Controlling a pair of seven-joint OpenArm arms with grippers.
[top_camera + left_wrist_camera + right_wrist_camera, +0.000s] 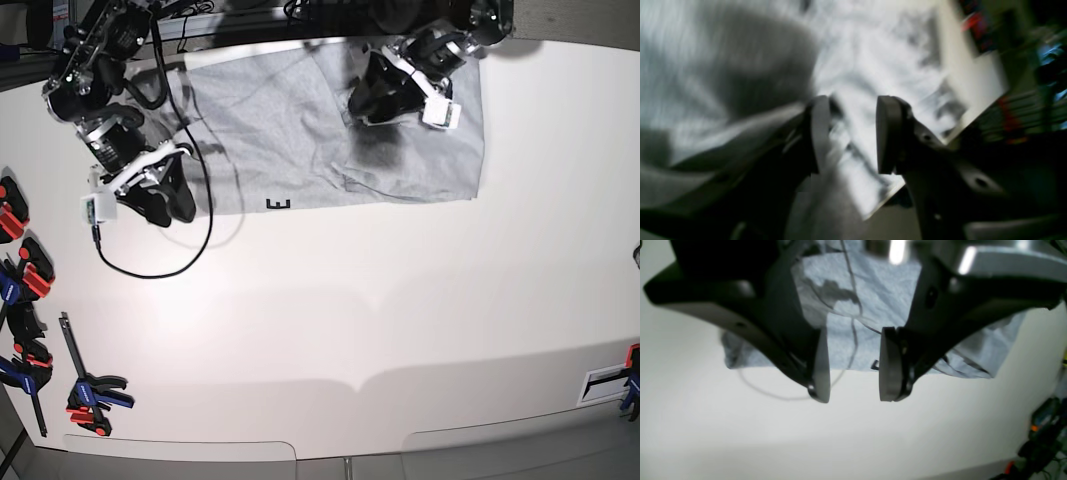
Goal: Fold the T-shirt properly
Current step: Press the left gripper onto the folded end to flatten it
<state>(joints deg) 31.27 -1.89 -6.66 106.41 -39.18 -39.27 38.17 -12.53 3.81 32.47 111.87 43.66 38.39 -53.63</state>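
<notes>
We saw the T-shirt [300,130] lying on the white tabletop [380,320] at its far edge — a grey, partly folded sheet with creases across it and a darker fold toward its right side in the base view. A black letter "E" [278,204] showed at its near hem.

The left claw [853,133] hung over the shirt's right half in the base view. In its wrist view, which was blurred, the two pads [888,133] stood apart with grey cloth visible behind the gap; we could not tell whether any cloth touched them, and nothing appeared pinched between them.

The right claw [853,370] sat at the shirt's left edge in the base view, over bare tabletop just beside the hem. Its fingers [890,363] were partly open and empty — the shirt lay behind them, the white surface below.

A black cable [170,255] looped from that arm across the tabletop and over the shirt's corner. Red-and-blue clamps [25,300] lay along the left margin of the base view, well apart from the shirt, and one more [630,375] at the right margin.
</notes>
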